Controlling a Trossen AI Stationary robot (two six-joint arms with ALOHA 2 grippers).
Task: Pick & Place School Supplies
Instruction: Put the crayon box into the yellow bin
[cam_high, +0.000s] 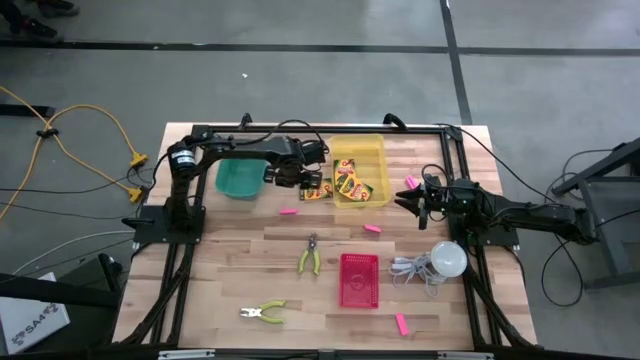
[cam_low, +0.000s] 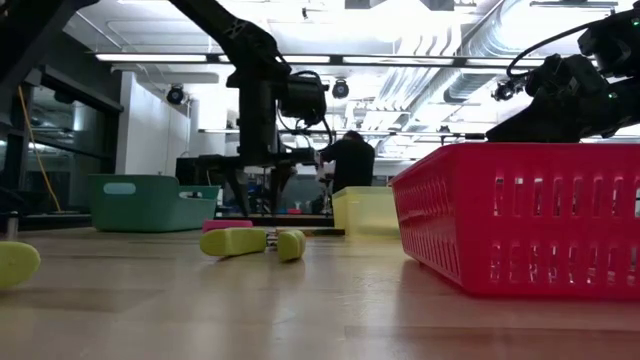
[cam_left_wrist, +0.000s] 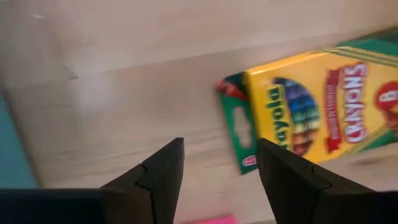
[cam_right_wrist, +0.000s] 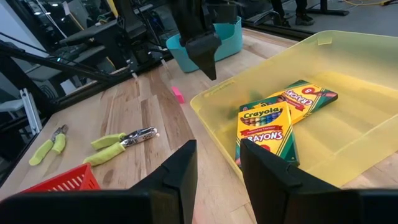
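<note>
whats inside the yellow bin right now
Two crayon boxes lie flat in the yellow bin, overlapping at their corners. Its near wall hides part of the floor, so anything more there can't be seen.

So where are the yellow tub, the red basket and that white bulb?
yellow bin (cam_high: 372, 146): high view, a bare part of its floor.
red basket (cam_high: 359, 280): high view, middle of its mesh floor.
white bulb (cam_high: 449, 259): high view, centre of its round top.
</note>
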